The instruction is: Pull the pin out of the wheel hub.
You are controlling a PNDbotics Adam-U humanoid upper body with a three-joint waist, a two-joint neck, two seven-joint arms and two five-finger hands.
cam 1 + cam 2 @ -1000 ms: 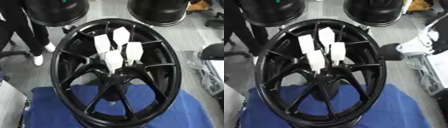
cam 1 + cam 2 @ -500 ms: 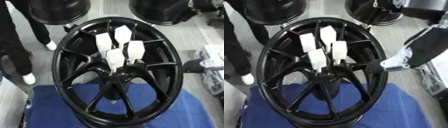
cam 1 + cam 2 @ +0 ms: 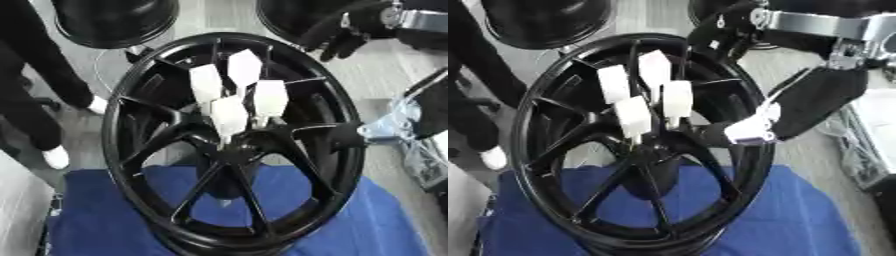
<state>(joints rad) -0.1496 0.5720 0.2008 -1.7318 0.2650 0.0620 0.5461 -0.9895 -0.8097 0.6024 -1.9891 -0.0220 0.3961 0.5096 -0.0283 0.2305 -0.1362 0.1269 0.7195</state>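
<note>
Pins seated in hub, right hand closing in from upper right

Pins (image 3: 229,114): four white block-headed pieces clustered at the centre of the black wheel hub (image 3: 118,150); all four look seated, none lifted; the lowest and nearest one sits just above the hub's centre bore. Wheel stands tilted toward the camera, its lower rim resting on a blue cloth (image 3: 87,220); a second dark rim (image 3: 114,22) lies on the floor behind at upper left.

Left hand: not visible in either view.

Right hand (image 3: 337,42): comes in from the upper right, above the wheel's rim; dark fingers hang relaxed and partly spread, holding nothing; well apart from the pins as yet. In the right eye view the arm's silver joint crosses the top, and a white piece on the arm overlaps the rim's right side.

Step in hand, as I judge it: the reach. To do it well, bring the hand down over the spokes without knocking the rim; settle on one pin's white head, thumb opposite fingers; draw straight out along the pin's own axis, not sideways, so it does not bind or shift the wheel on the cloth.

Writing: none readable; no brand marks seen on wheel or pins.
</note>
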